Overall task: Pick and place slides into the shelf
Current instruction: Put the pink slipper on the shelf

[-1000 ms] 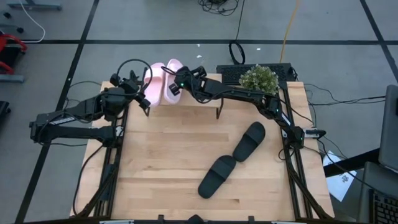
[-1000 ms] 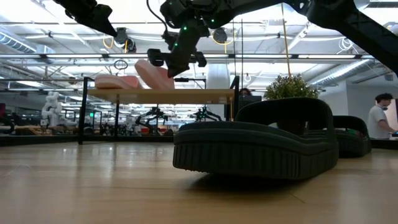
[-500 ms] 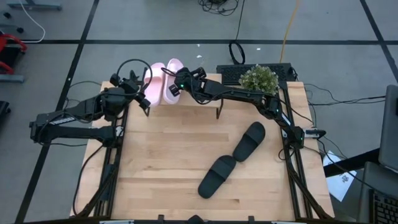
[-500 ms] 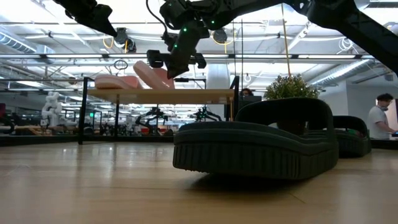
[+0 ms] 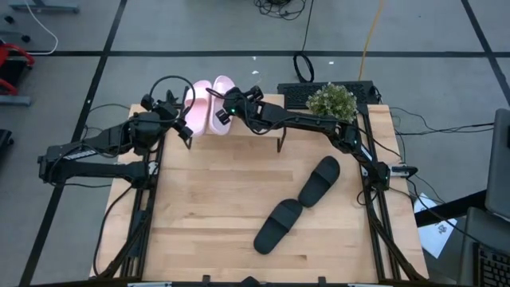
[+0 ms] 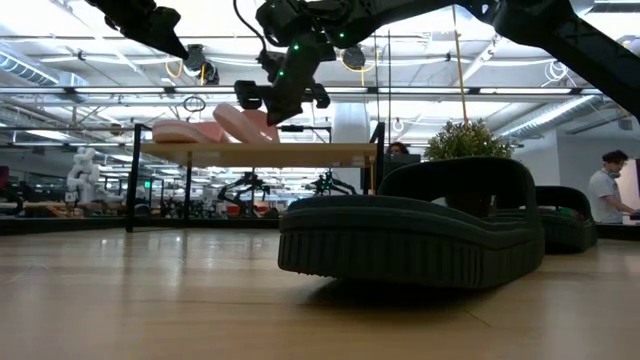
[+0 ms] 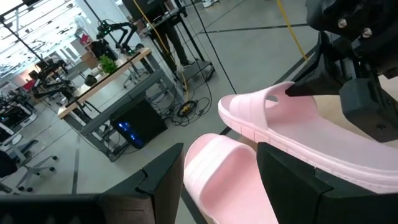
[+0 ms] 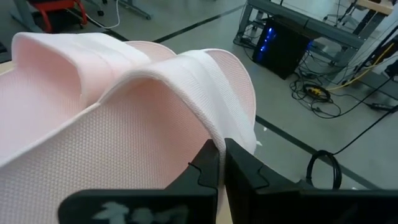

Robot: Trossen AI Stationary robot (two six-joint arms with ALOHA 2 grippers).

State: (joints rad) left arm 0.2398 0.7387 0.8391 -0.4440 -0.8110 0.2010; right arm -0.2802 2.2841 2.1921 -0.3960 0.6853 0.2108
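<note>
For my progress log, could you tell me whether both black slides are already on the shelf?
No, both black slides lie on the tabletop, away from the shelf.

Two pale pink slides, two black slides, a light-wood tabletop, a green plant, dark arms
</note>
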